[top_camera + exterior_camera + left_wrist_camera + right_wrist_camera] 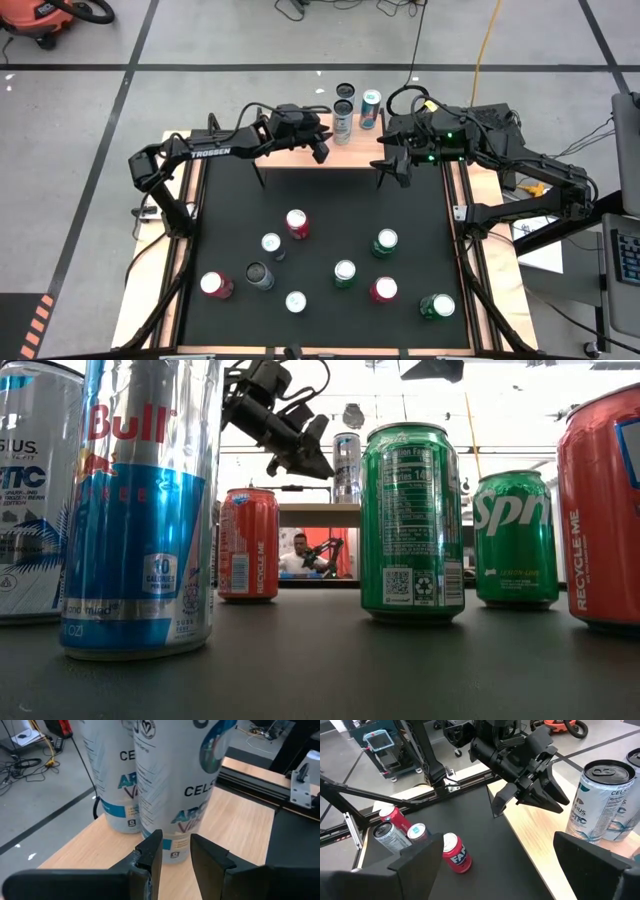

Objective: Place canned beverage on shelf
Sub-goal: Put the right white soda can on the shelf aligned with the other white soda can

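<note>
3 cans (343, 108) on shelf (300, 156), 9 on table (320, 215)

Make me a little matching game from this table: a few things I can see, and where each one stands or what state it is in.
Things:
1. left gripper
2. right gripper
3. two white cans
4. green can

Places or states:
a. standing on the black table
b. empty, just in front of the white cans, fingers narrowly apart
c. side by side on the shelf
d. open wide, empty, at the shelf's other end

Pairs: 1-b, 2-d, 3-c, 4-a
</note>
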You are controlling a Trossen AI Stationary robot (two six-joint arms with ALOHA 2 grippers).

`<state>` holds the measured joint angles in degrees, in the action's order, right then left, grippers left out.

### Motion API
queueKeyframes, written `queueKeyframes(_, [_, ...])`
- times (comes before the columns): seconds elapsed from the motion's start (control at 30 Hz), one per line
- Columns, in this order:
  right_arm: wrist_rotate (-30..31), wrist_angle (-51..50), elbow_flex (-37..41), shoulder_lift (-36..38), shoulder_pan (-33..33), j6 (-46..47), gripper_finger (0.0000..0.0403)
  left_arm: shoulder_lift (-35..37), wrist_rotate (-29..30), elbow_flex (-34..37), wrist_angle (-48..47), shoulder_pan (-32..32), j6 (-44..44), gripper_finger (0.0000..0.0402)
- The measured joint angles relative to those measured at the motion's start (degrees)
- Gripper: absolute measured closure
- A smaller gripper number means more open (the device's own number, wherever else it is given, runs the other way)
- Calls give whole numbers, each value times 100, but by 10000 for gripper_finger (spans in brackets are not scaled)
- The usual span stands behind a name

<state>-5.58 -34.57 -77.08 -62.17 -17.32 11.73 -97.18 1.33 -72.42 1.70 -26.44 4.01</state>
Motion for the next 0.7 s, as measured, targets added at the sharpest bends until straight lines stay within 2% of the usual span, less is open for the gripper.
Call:
queueKeyframes(0.27, [1, 0, 0, 0, 0, 0, 46, -201, 28, 1, 396, 0, 15, 300])
queueKeyframes(0.7, [4, 2, 0, 0, 0, 103, 46, -211, -95, 2, 390, 31, 24, 300])
